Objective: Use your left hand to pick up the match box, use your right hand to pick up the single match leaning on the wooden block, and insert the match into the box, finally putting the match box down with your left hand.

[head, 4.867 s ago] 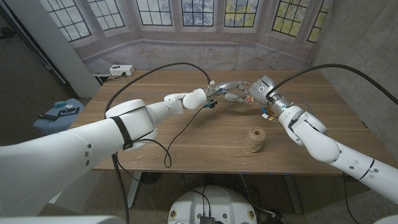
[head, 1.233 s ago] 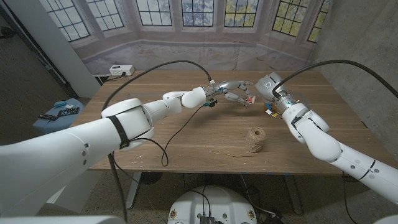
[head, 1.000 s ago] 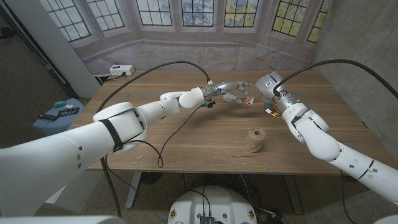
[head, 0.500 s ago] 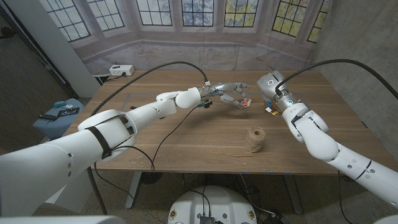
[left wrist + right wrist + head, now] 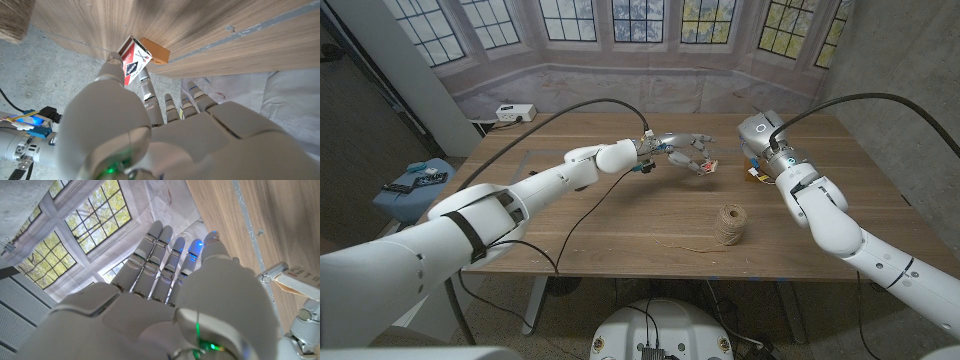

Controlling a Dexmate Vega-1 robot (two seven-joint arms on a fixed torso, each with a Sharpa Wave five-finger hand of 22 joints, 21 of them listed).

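1. Matchbox point(image 5: 133, 61) sits pinched in the left robot hand point(image 5: 678, 151), well above the worktop point(image 5: 620, 220) beside the wooden block point(image 5: 154, 50), apparently for setting down.
2. Right robot hand point(image 5: 165, 280), fingers extended, holds nothing.

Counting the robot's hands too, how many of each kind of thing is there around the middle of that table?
Robot hands: 2, the left hand and the right hand
Match box: 1, held in the left hand
Wooden block: 1
Ball of twine: 1
Total: 5
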